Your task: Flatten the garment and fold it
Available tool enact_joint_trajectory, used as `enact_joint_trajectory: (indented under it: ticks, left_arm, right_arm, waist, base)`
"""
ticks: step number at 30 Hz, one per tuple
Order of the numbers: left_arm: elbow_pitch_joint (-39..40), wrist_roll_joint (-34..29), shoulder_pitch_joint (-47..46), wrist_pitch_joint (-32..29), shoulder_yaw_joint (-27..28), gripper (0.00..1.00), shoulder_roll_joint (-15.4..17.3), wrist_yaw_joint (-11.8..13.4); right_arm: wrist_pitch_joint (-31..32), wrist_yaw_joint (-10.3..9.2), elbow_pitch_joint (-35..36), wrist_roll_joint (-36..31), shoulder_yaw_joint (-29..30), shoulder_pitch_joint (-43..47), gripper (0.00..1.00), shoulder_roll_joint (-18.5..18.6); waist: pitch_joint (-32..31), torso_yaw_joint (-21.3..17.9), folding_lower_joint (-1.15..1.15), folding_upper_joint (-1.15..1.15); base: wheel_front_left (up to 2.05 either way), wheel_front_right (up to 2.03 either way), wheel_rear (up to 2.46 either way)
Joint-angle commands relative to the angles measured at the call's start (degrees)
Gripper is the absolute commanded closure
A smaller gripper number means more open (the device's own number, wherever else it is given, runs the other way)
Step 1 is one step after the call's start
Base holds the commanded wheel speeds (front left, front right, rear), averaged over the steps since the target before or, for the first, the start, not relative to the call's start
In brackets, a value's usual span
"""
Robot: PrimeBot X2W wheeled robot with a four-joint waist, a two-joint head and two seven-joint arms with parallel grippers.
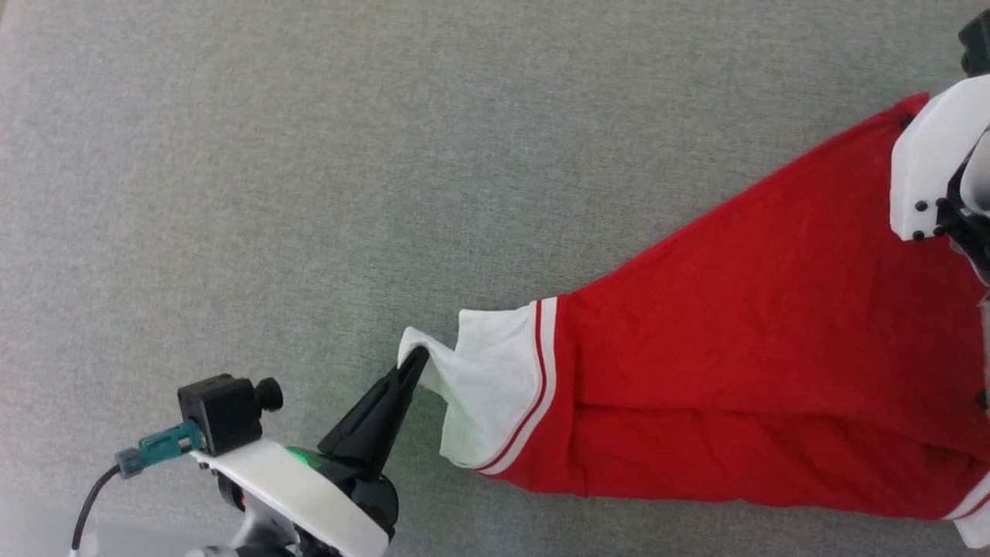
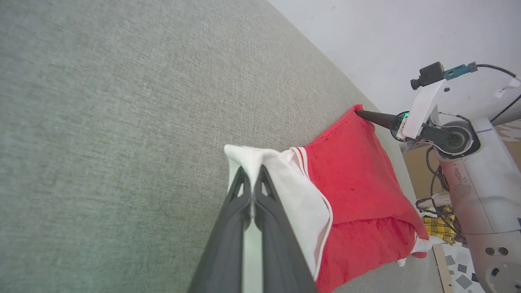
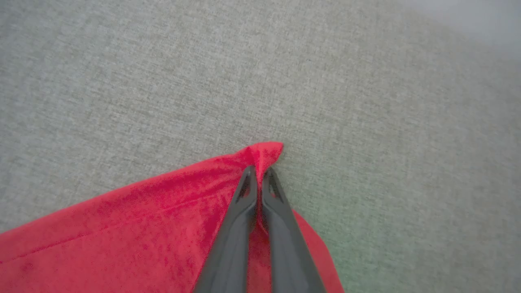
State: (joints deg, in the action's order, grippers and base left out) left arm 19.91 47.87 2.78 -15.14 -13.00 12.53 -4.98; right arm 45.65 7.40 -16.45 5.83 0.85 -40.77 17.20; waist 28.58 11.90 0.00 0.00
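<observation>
The garment [image 1: 758, 325], red with a white short sleeve and red-and-white striped trim, lies stretched across the grey fabric surface from centre to right. My left gripper [image 1: 418, 357] is shut on the edge of the white sleeve [image 1: 487, 387]; the left wrist view shows its fingers pinching that white cloth [image 2: 254, 171]. My right gripper [image 3: 259, 170] is shut on a red corner of the garment [image 3: 264, 152]. In the left wrist view the right gripper [image 2: 360, 113] grips that far red corner. In the head view that corner shows just left of the right arm's white housing [image 1: 936, 155].
The grey fabric surface [image 1: 309, 193] stretches wide to the left and top. In the left wrist view its far edge meets a pale wall [image 2: 386, 36], with the robot's body [image 2: 480, 183], cables and a yellow checked cloth [image 2: 439, 228] beyond the right edge.
</observation>
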Motion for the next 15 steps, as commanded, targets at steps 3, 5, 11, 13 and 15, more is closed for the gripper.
enact_joint_trajectory:
  ticks: [3, 5, 11, 13, 15]
  left_arm:
    - [0.04, 0.5, -1.38, 0.68, 0.43, 1.0, 0.11, -0.14]
    - [-0.1, -0.06, -1.97, 1.57, 1.15, 1.0, -0.01, 0.27]
    - [-2.72, -5.4, -7.31, 4.77, 4.19, 1.0, 0.02, 4.02]
    - [-4.18, -7.91, -10.4, 5.48, 5.11, 1.0, 0.06, 6.15]
    - [-5.75, -10.0, -13.85, 5.37, 5.3, 1.0, 0.28, 7.7]
  right_arm:
    - [-1.3, 0.09, -0.18, -0.45, 0.83, 2.35, 1.0, -1.17]
    - [-3.18, 0.09, 0.68, 0.06, 1.23, 2.84, 1.0, -2.1]
    - [-9.85, 0.09, 3.17, 2.31, 3.56, 4.81, 1.0, -6.08]
    - [-12.05, 0.09, 3.93, 2.75, 4.31, 5.11, 1.0, -7.4]
    - [-14.39, 0.09, 4.68, 2.42, 4.93, 5.06, 1.0, -8.61]
  waist:
    - [-2.11, -1.8, 0.0, 0.0]
    - [-3.44, -2.58, 0.0, 0.0]
    - [-9.0, -5.08, 0.0, 0.0]
    - [-11.19, -6.07, 0.0, 0.0]
    - [-13.35, -7.12, 0.0, 0.0]
  base:
    - [0.0, 0.0, 0.0]
    - [0.0, 0.0, 0.0]
    - [0.0, 0.0, 0.0]
    - [0.0, 0.0, 0.0]
    - [0.0, 0.0, 0.0]
